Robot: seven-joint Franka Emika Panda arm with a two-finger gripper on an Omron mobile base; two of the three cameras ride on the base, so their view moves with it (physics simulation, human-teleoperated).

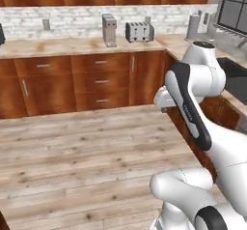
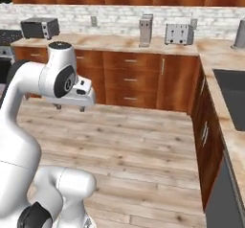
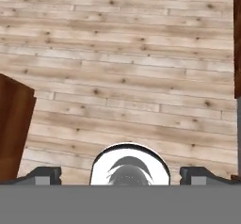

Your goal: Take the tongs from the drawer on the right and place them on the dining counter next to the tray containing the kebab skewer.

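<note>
My gripper [image 2: 70,107] hangs open over the wooden floor [image 1: 87,151], fingers pointing down and nothing between them. In the hand view the gripper [image 3: 121,173] shows its two dark fingertips [image 3: 44,173] wide apart above bare planks. The left base view has the gripper [image 1: 164,107] beside the corner cabinets. A stack of reddish-brown drawers [image 1: 101,81] with short silver handles stands shut in the back cabinets, and the drawers [image 2: 130,78] appear again in the right base view. I cannot tell which one is the task's drawer. The tongs, dining counter, tray and kebab skewer are out of view.
The back counter [image 2: 110,42] carries a toaster [image 2: 178,33], a grey block [image 2: 145,29] and a toaster oven [image 2: 40,27]. A counter with a dark sink [image 2: 232,97] runs along the right over cabinets [image 2: 205,129]. A brown cabinet corner [image 3: 14,129] edges the hand view's left.
</note>
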